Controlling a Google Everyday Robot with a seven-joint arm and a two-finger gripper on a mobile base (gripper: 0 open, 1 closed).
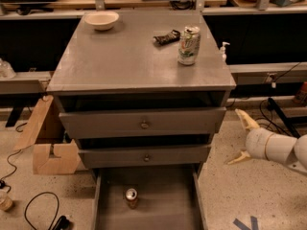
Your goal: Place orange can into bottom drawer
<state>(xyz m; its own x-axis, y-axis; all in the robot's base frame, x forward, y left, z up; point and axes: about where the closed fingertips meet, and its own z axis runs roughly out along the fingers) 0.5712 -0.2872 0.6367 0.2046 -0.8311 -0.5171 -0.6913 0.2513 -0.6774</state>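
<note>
Splayed end effector (pixel 234 138) beside grey cabinet (pixel 120 56)

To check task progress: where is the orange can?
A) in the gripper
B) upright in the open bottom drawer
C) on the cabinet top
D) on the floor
B: the orange can stands in the bottom drawer, while the gripper is open and empty, off to the right.
</note>
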